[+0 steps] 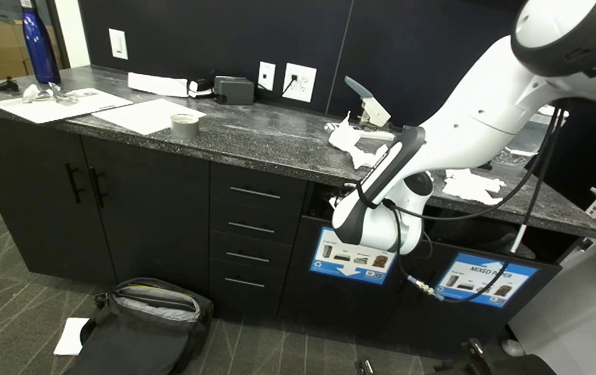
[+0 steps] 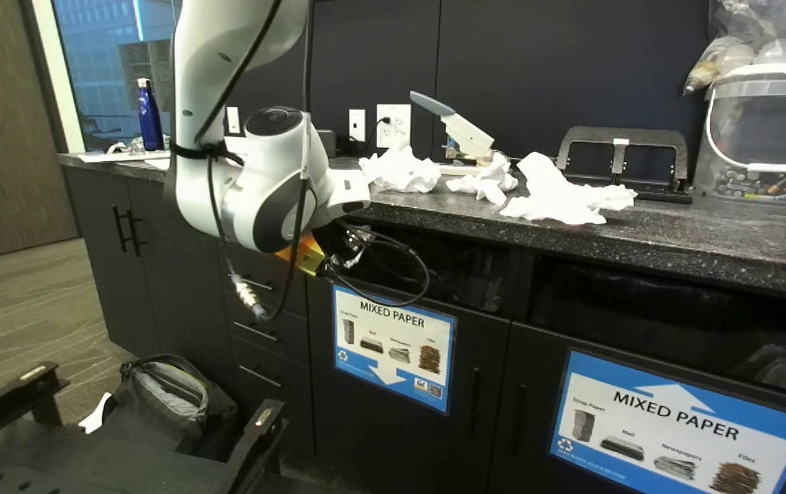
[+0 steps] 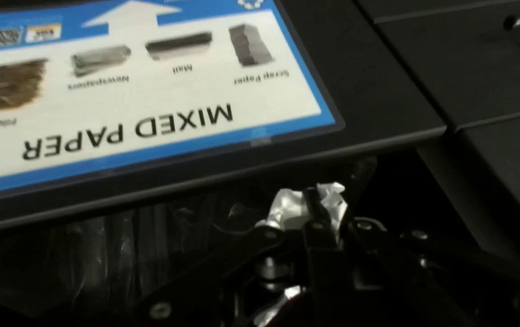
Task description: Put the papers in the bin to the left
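Observation:
My gripper (image 3: 315,206) is shut on a crumpled white paper (image 3: 285,206), which pokes out around the fingertips in the wrist view. It hangs at the dark opening over the left bin (image 2: 403,439), whose front carries a blue-bordered label. In an exterior view the gripper (image 2: 346,248) shows below the wrist, under the counter edge. How deep the paper reaches into the opening I cannot tell. Several more papers lie on the counter: a wad (image 2: 401,171), a smaller wad (image 2: 485,182) and a spread-out piece (image 2: 564,199) towards the right.
The counter edge (image 2: 454,218) runs just above the gripper. A stapler (image 2: 465,134), a hole punch (image 2: 622,147) and a clear bucket (image 2: 763,130) stand behind the papers. A similar right bin (image 2: 537,418) adjoins. Farther left are a tape roll (image 1: 185,126) and flat sheets (image 1: 147,115).

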Available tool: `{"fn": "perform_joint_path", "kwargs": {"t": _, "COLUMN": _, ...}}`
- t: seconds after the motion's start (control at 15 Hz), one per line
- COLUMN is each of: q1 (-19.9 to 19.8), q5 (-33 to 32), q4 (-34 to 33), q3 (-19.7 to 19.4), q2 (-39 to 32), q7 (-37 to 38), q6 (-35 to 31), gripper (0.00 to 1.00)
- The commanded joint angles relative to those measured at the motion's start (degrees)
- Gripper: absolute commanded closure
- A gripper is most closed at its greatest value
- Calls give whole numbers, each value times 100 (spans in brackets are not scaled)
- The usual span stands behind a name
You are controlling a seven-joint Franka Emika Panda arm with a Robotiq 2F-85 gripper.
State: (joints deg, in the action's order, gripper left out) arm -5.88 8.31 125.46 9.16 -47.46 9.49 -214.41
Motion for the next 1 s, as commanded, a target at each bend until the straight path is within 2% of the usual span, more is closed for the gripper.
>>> {"fn": "perform_joint_path", "kwargs": {"t": 0.0, "q1": 407, "q5": 295, "q4": -1294, "q3": -418, "q2": -879, "q7": 161, "q6": -419, "gripper": 93}}
{"fn": "perform_joint_path", "kwargs": {"t": 0.13, "q1": 500, "q5": 547, "q4": -1721, "q3": -549, "q2": -1094, "q7": 195, "q6": -290, "gripper": 94}}
{"fn": "perform_joint_path", "kwargs": {"t": 0.2, "q1": 538, "q5": 665, "q4": -1898, "q3": -603, "q2": -1205, "q7": 199, "q6": -192, "gripper": 68}}
{"fn": "perform_joint_path", "kwargs": {"t": 0.27, "q1": 576, "q5": 749, "q4": -2040, "q3": -655, "q2": -1306, "q7": 179, "q6": -202, "gripper": 68}}
{"fn": "perform_joint_path", "kwargs": {"t": 0.53, "q1": 647, "q5": 964, "q4": -2177, "q3": -719, "q2": -1406, "q7": 158, "q6": -269, "gripper": 38}}
{"fn": "perform_joint_path", "kwargs": {"t": 0.67, "q1": 700, "q5": 1008, "q4": -2030, "q3": -762, "q2": -1323, "q7": 89, "q6": -260, "gripper": 22}}
{"fn": "perform_joint_path", "kwargs": {"t": 0.8, "q1": 867, "q5": 1080, "q4": -1550, "q3": -880, "q2": -934, "q7": -108, "q6": -123, "gripper": 9}}
{"fn": "perform_joint_path", "kwargs": {"t": 0.87, "q1": 1019, "q5": 1358, "q4": -1272, "q3": -943, "q2": -668, "q7": -121, "q6": -2, "gripper": 1}}
{"fn": "perform_joint_path", "kwargs": {"t": 0.93, "q1": 1155, "q5": 1739, "q4": -1077, "q3": -985, "q2": -454, "q7": -70, "q6": 239, "gripper": 0}}
